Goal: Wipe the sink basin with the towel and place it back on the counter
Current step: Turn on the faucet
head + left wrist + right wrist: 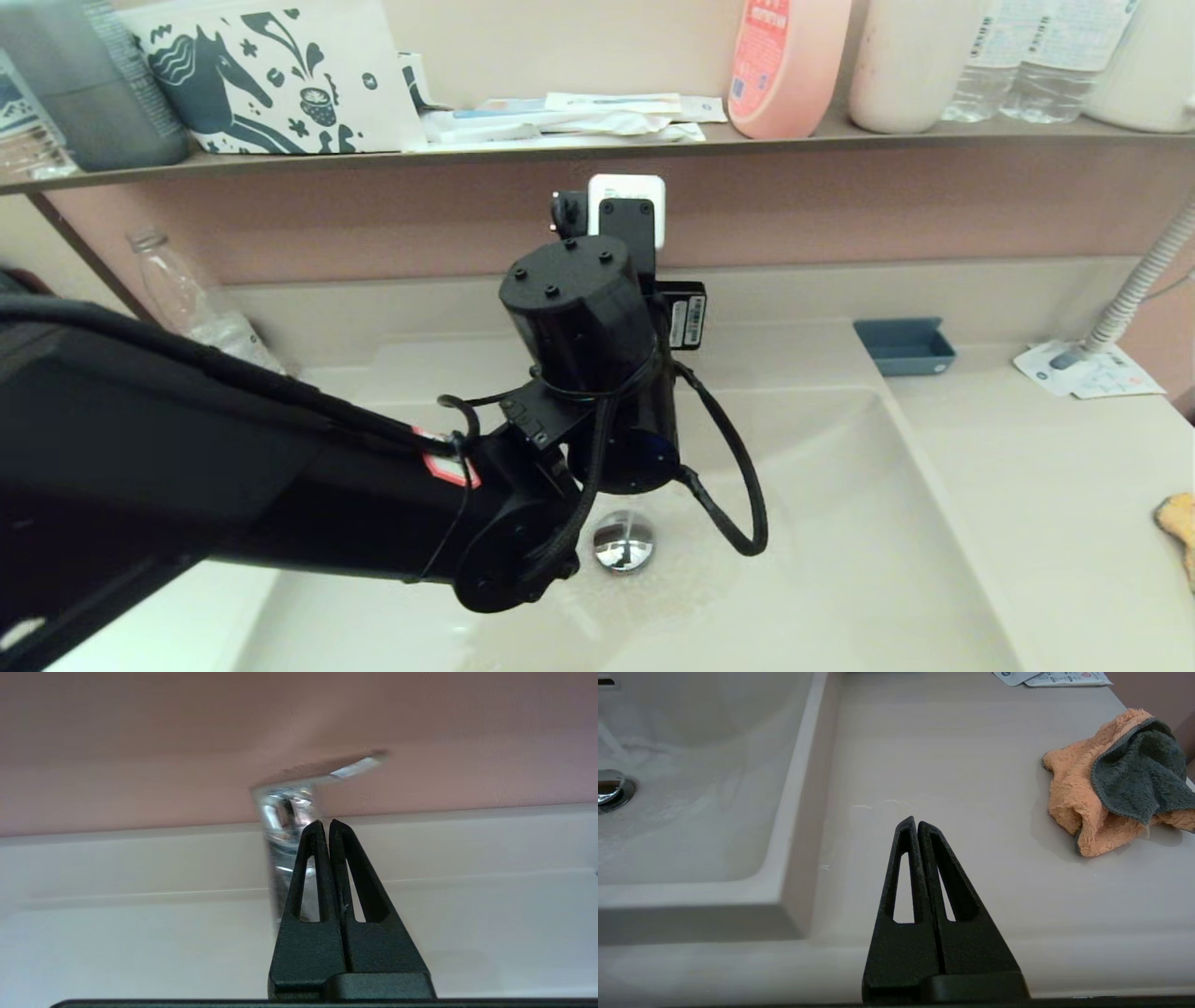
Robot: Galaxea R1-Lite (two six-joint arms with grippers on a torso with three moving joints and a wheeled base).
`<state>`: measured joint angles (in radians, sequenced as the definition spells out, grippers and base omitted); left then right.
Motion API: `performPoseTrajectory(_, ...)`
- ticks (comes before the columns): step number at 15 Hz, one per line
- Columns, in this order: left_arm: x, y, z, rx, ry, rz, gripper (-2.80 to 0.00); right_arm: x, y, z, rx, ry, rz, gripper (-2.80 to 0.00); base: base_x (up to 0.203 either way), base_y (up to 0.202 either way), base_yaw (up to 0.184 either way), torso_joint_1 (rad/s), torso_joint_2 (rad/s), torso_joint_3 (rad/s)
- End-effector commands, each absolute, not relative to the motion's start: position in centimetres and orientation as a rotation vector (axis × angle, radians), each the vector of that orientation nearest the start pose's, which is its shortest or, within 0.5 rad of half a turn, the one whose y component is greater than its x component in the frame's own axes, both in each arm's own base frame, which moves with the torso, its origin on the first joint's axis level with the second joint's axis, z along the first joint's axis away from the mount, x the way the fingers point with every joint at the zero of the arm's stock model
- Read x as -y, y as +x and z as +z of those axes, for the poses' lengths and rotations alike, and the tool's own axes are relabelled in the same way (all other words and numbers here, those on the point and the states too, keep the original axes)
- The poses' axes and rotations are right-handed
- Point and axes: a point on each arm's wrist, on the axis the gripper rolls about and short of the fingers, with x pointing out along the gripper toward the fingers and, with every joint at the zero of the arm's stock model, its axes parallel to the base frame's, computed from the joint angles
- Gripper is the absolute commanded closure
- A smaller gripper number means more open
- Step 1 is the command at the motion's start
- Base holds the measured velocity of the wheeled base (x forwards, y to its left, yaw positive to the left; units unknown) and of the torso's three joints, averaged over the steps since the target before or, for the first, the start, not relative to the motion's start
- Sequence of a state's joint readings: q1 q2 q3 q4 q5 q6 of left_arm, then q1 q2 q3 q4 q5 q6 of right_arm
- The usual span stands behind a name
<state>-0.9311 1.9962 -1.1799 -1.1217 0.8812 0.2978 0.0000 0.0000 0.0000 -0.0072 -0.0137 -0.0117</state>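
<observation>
The left arm reaches out over the sink basin (840, 560), hiding much of its back half in the head view. Its left claw (325, 825) is clenched and empty, tips pressed together, just in front of a chrome faucet (285, 844) with the low backsplash and pink wall beyond. Below the arm's wrist sits the round chrome drain plug (624, 541).

The right claw (916, 822) is also clenched on nothing, hovering low over bare worktop (952, 756). The basin's raised rim (803, 812) runs beside it on the sink side. Ahead of the claw, on the side away from the sink, the towel (1073, 798) lies crumpled on the worktop, orange with a grey face folded over, well apart from the tips. The worktop between claw and towel is open. Beyond the towel, printed paper packets (1045, 677) lie at the worktop's back.

A small blue tray (904, 345) sits by the basin's back corner. A dark shelf (560, 149) above carries bottles and a printed box.
</observation>
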Motion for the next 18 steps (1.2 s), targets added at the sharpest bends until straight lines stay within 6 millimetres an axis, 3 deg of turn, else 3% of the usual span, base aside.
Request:
performPoseTrajectory(1,29.0,24.3,24.1,0.216,0.039,-0.002,0.0,0.0,-2.3,7.6,0.008,-0.012,-0.014,0.0,0.0,0.0,0.0,0.0,0.0,0.0)
performPoseTrajectory(5,27.5,25.3,25.8,0.26,0.063,0.019,0.0,0.0,-2.3,7.6,0.008,-0.012,-0.014,0.0,0.0,0.0,0.0,0.0,0.0,0.0)
performPoseTrajectory(10,28.2,26.0,27.0,0.305,0.055,0.0,0.0,0.0,-2.3,7.6,0.008,-0.012,-0.014,0.0,0.0,0.0,0.0,0.0,0.0,0.0)
performPoseTrajectory(18,29.4,26.6,26.0,0.296,0.075,-0.037,0.0,0.0,-2.3,7.6,0.008,-0.012,-0.014,0.0,0.0,0.0,0.0,0.0,0.0,0.0)
